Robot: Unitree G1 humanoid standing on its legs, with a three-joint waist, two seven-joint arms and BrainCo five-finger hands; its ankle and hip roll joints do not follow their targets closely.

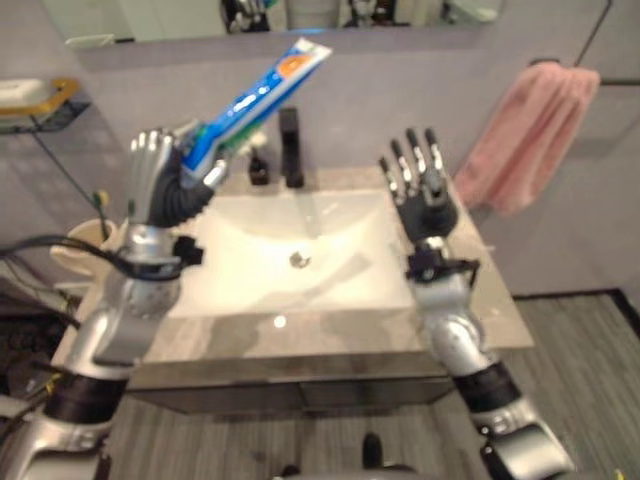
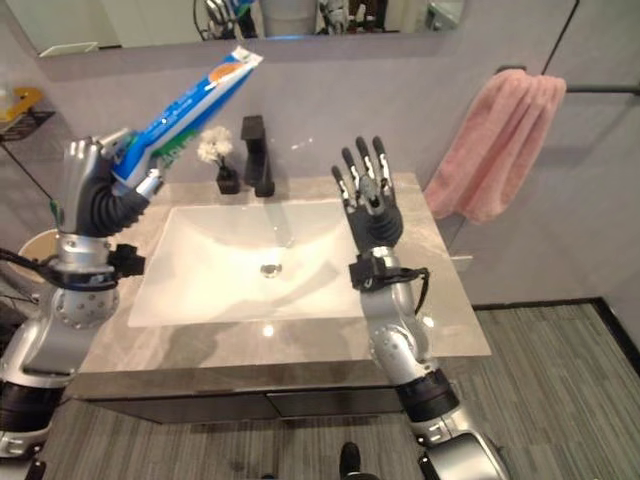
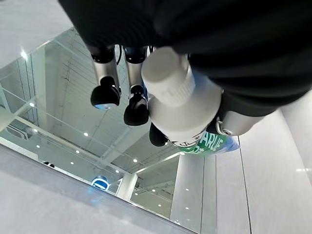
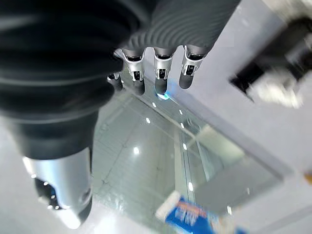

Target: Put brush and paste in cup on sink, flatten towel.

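Observation:
My left hand (image 1: 155,190) is raised over the left rim of the sink (image 1: 230,290), shut on a blue and orange toothpaste tube (image 1: 255,95). The tube slants up and to the right toward the mirror. Its white cap (image 3: 178,97) shows at the palm in the left wrist view, with the fingers (image 3: 105,92) curled beside it. My right hand (image 2: 370,205) stands upright over the sink's right rim, open and holding nothing; its fingers (image 4: 156,73) are straight. A pink towel (image 1: 525,135) hangs bunched on a wall rail at the right.
A black faucet (image 1: 290,148) and a small dark vase of white flowers (image 2: 215,155) stand behind the basin. A cream round container (image 1: 80,240) sits off the counter's left end. A wire shelf with a yellow tray (image 1: 35,100) is on the left wall.

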